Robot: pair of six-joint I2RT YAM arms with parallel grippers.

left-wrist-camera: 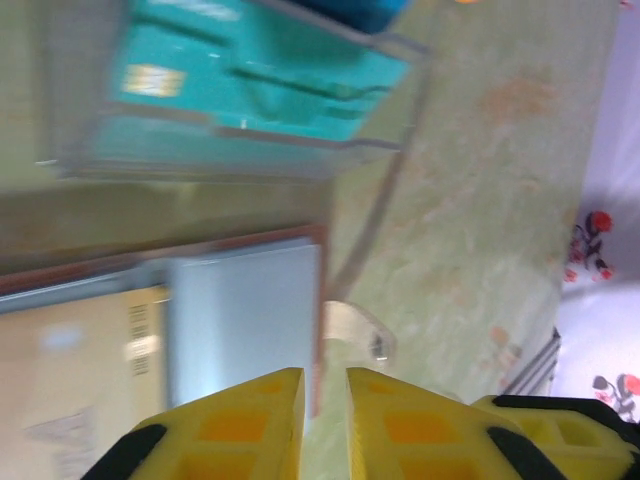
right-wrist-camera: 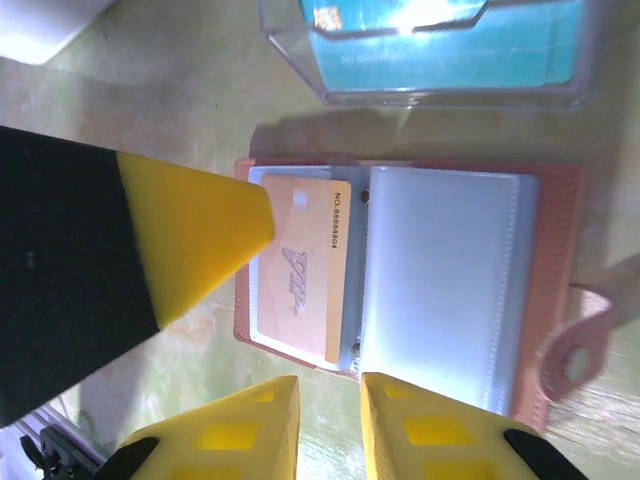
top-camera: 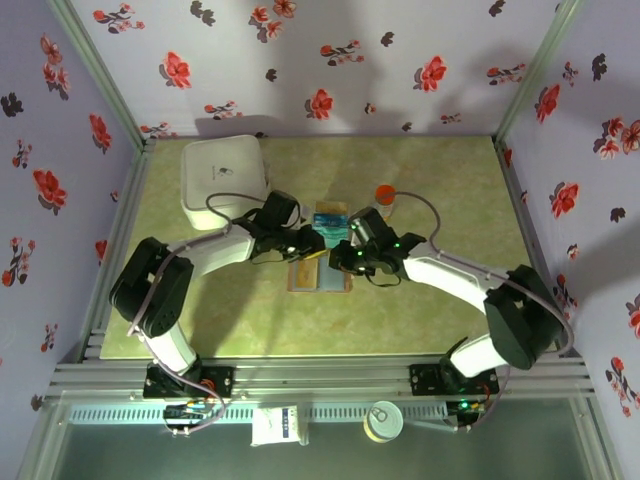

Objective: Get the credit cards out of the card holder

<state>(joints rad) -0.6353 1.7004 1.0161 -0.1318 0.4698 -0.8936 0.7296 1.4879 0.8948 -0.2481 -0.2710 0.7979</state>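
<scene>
Card holder [right-wrist-camera: 410, 290] lies open flat on the table, just ahead of both grippers. Tan card [right-wrist-camera: 300, 265] sits in its left pocket. Teal cards [right-wrist-camera: 450, 45] already stand in the clear sleeve [right-wrist-camera: 430, 60] beyond.

Left gripper [left-wrist-camera: 325, 400]: fingers nearly together, nothing between them. Right gripper [right-wrist-camera: 330, 410]: same, empty.

Step in hand, I judge: pulling the remaining card (the tan one). Next move calls for pinching its exposed edge while the holder is pinned.

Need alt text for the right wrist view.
Open brown card holder lying flat on the green table, a tan card in its left sleeve; a clear plastic stand with teal cards sits beyond.
</scene>
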